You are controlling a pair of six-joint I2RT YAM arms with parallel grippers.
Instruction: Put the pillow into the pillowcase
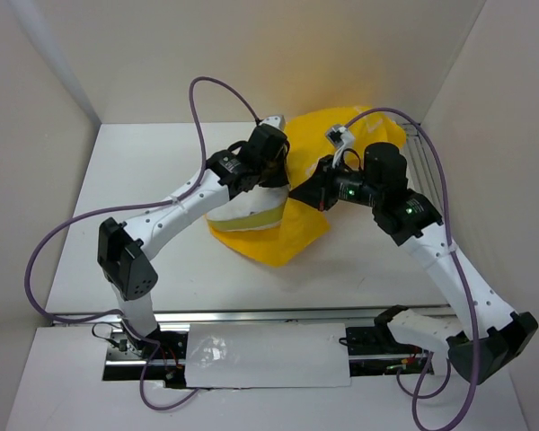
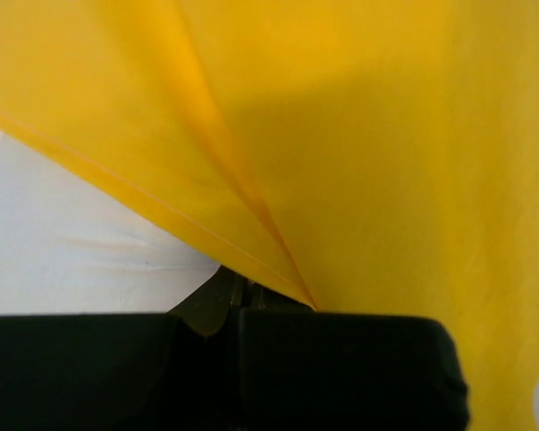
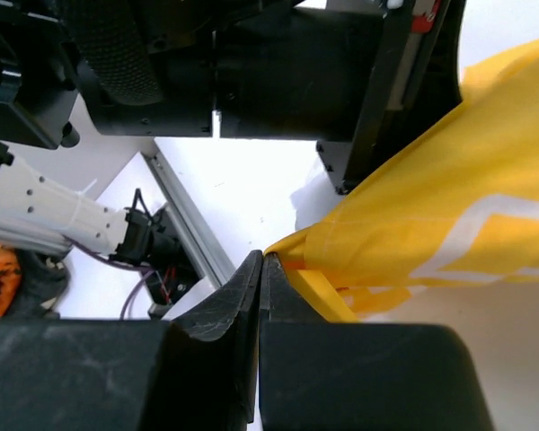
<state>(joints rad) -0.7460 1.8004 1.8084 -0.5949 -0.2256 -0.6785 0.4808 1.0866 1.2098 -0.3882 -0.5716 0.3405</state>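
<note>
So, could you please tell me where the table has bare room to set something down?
Bare table lies between the left wall and left arm, and between the pillowcase and the base rail. The middle back is crowded, where the right arm meets the left.

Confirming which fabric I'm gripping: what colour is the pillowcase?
The pillowcase is bright yellow with white print; right wrist view.

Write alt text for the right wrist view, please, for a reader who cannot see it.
The right gripper, its black fingers shut, pinches the edge of a bright yellow thin fabric pillowcase with white print, which spreads off to the right. Black parts of the left arm fill the top, above the white table and a metal rail.
</note>
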